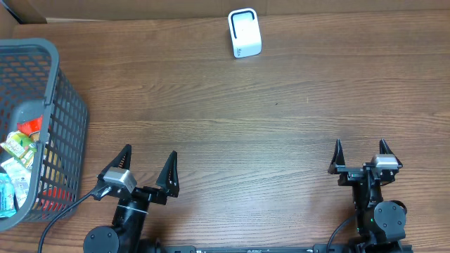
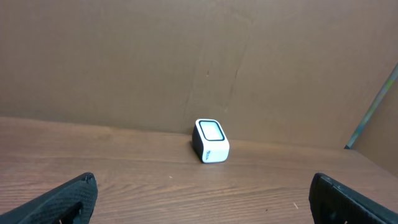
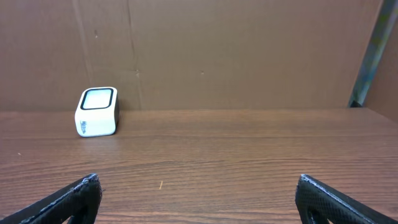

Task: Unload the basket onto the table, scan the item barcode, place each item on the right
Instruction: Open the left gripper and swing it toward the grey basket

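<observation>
1. The white scanner [image 1: 245, 33] stands near the far edge of the wooden table [image 1: 232, 119], just in front of the brown cardboard wall [image 2: 124, 62]. Its dark-rimmed window is tilted up and towards the arms.
2. The grey mesh basket [image 1: 70, 119] sits far to the left of the scanner and much nearer the arms. It is at the table's left edge and partly cut off by the overhead view.
3. The packaged items [image 1: 20, 151], the things to be scanned, lie inside that basket, well apart from the scanner. No barcode can be made out on them.
4. The left gripper [image 1: 150, 150] hangs on the near side and left of the scanner, close to the basket's right wall but apart from it. Its jaws are spread wide with nothing between them.
5. The right gripper [image 1: 360, 142] hangs on the near side and right of the scanner, jaws equally wide, grasping nothing.
6. Bare wood runs from the scanner down to both grippers and out to its right, so a broad open stretch lies in front of it.
7. From the left wrist the scanner shows between the fingers [image 2: 62, 199], near the middle. From the right wrist it shows well to the left.
8. Far right of the scanner, a pale upright bar [image 3: 370, 50] marks where the cardboard wall ends.
</observation>
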You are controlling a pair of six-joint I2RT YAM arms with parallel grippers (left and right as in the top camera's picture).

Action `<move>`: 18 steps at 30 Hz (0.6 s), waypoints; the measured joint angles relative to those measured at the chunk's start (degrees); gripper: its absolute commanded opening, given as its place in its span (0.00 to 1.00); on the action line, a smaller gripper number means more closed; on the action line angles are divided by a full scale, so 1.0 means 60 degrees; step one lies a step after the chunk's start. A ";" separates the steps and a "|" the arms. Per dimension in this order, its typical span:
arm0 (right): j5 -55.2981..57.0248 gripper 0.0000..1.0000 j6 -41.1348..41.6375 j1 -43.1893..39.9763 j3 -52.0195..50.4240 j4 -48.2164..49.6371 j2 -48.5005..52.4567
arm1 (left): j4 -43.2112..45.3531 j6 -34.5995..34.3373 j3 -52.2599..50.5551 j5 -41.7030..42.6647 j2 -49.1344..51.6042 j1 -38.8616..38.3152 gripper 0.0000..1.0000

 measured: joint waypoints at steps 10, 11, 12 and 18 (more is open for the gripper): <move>0.0000 1.00 -0.0007 0.0000 -0.0004 0.0000 0.0000 | -0.0321 0.0015 0.0175 -0.0004 0.0000 0.0000 1.00; 0.0004 1.00 -0.0004 0.0000 0.0000 0.0000 0.0000 | -0.0368 0.0033 0.0204 0.0000 0.0000 0.0000 1.00; 0.0004 1.00 -0.0004 0.0000 0.0000 -0.0004 0.0000 | -0.0423 0.0058 0.0237 -0.0004 0.0000 0.0000 1.00; 0.0007 1.00 -0.0004 0.0000 0.0000 -0.0004 0.0000 | -0.0601 0.0324 0.0463 0.0000 0.0000 0.0000 1.00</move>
